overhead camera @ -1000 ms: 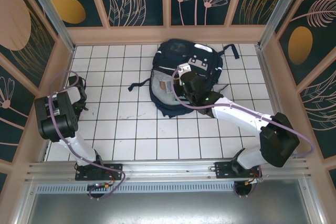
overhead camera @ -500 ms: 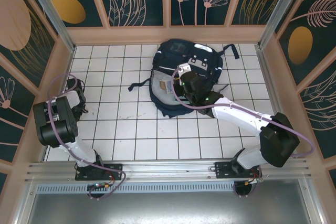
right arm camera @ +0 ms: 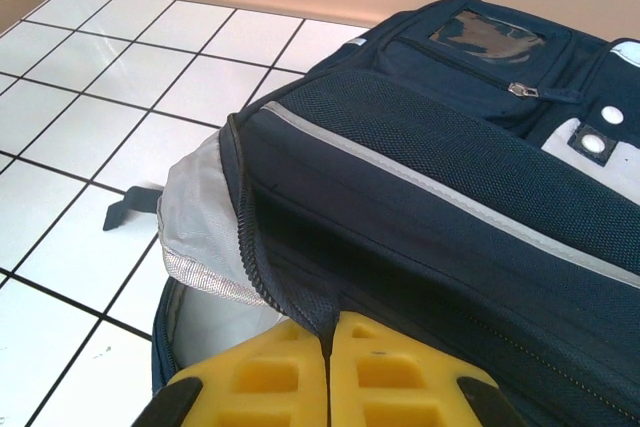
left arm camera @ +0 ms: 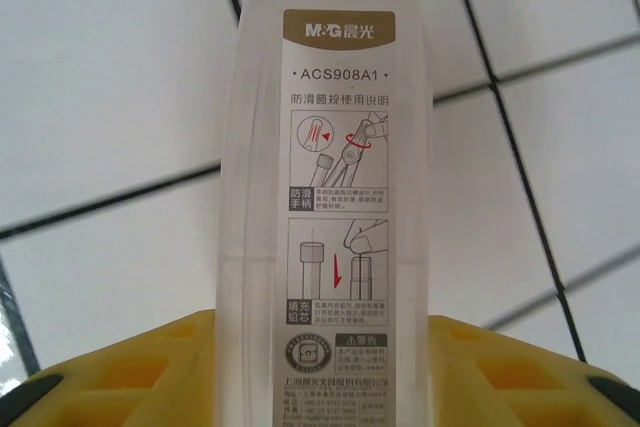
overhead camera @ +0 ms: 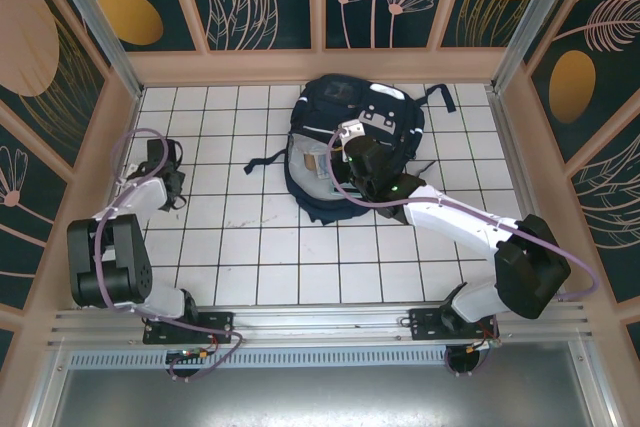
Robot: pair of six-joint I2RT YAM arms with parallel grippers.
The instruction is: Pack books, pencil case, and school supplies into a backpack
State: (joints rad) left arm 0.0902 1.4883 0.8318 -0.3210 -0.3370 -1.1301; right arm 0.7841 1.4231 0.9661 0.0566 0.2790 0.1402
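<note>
The navy backpack [overhead camera: 352, 107] lies at the back middle of the tiled floor, its main zip open toward the left. My right gripper [overhead camera: 342, 159] is at that opening, shut on the zip-edge fabric [right arm camera: 318, 315] of the backpack [right arm camera: 450, 177]. Grey lining [right arm camera: 200, 217] shows under the lifted edge. My left gripper [overhead camera: 160, 173] is at the far left, shut on a long translucent white packet [left arm camera: 335, 197] with mostly black print, which sticks out forward between the yellow fingers [left arm camera: 120, 372]. The books and the pencil case are out of view.
A dark strap [overhead camera: 262, 159] trails left of the backpack and another strap [overhead camera: 440, 97] lies at its right. Wooden walls [overhead camera: 120, 127] close in the white tile floor [overhead camera: 250, 247] on three sides. The left gripper is close to the left wall.
The left arm has unfolded, its elbow dropping toward the near edge, and its jaws have narrowed onto the white packet. The right arm and the backpack have not moved.
</note>
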